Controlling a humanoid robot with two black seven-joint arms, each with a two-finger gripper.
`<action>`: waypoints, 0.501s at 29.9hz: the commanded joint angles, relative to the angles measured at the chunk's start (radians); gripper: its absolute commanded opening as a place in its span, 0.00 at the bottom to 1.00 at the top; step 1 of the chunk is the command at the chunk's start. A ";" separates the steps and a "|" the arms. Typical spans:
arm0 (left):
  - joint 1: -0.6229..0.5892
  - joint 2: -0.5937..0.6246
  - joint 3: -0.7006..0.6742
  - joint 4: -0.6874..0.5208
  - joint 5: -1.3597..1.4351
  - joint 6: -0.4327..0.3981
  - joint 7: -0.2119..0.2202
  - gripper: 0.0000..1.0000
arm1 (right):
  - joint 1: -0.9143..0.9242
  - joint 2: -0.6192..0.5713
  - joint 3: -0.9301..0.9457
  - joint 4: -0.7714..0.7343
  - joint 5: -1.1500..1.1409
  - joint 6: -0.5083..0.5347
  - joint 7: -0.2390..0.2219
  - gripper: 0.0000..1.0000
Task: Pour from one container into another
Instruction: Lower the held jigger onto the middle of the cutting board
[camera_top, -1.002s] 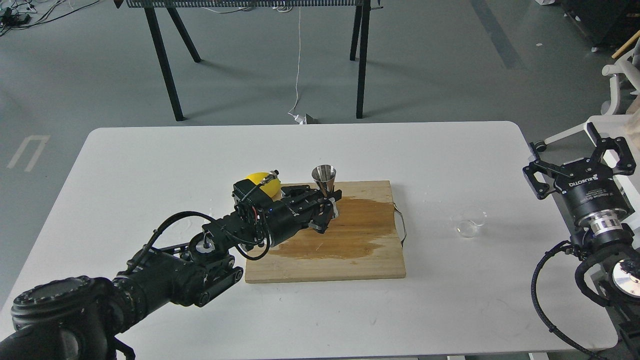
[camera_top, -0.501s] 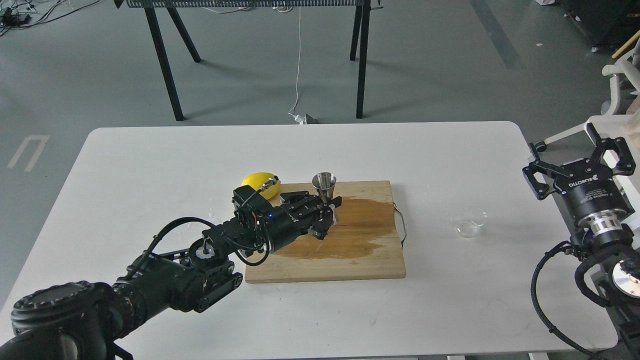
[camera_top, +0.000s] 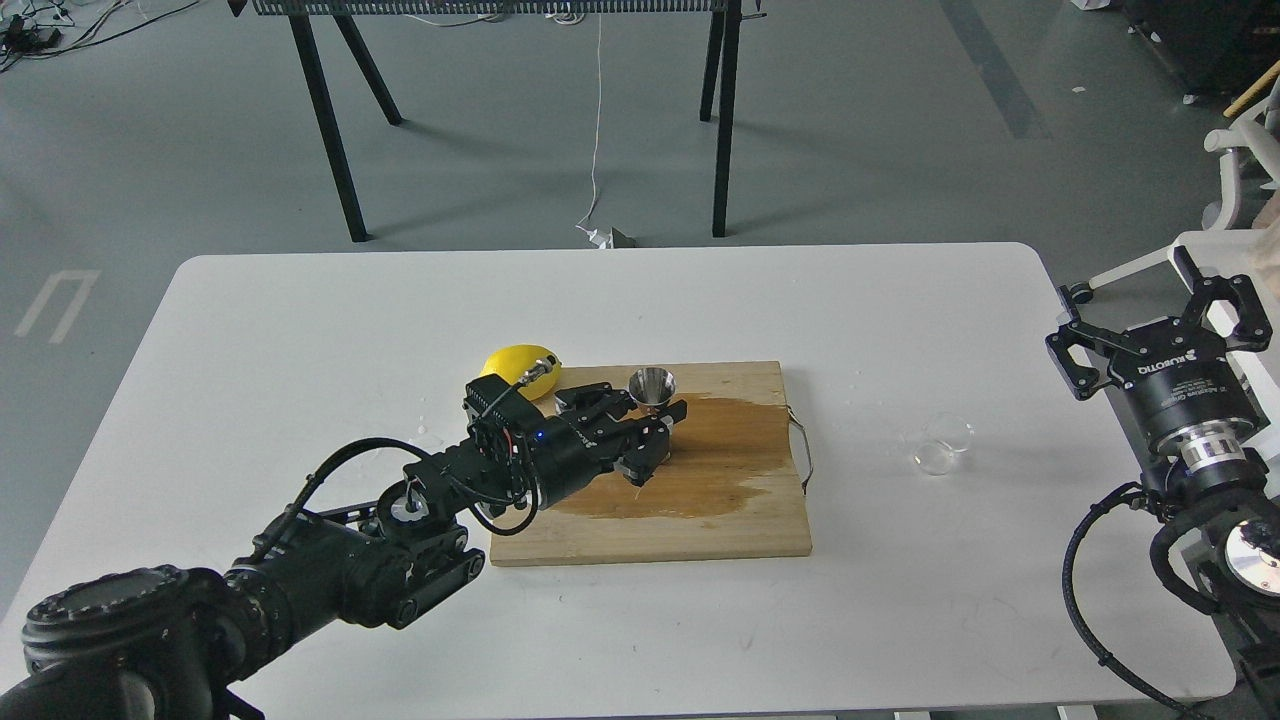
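A: Two arms in shot, and the left gripper (camera_top: 640, 425) is out over the wooden board (camera_top: 700, 520), its fingers open beside the steel jigger (camera_top: 651, 386), which stands upright with its mouth up.

B: Lemon (camera_top: 515, 367) just behind that wrist, resting on the white surface (camera_top: 300, 330) at the board's far left corner. Big dark wet patch (camera_top: 700, 470) spreads across the board.

A: Further right, the clear glass cup (camera_top: 940, 445) sits on the surface, well apart from the board, nothing touching it.

B: And the right gripper (camera_top: 1160, 310) hangs off the right edge, fingers spread wide, empty.
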 joint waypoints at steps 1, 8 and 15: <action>0.001 0.000 0.000 -0.007 0.000 0.000 0.000 0.57 | -0.002 0.000 0.002 0.000 0.000 0.000 0.000 0.99; 0.009 0.000 -0.002 -0.012 -0.001 0.000 0.000 0.69 | -0.002 0.000 0.002 0.000 0.000 0.000 0.000 0.99; 0.009 0.000 -0.002 -0.013 -0.026 0.002 0.000 0.80 | -0.003 -0.001 0.002 0.000 0.000 0.000 0.000 0.99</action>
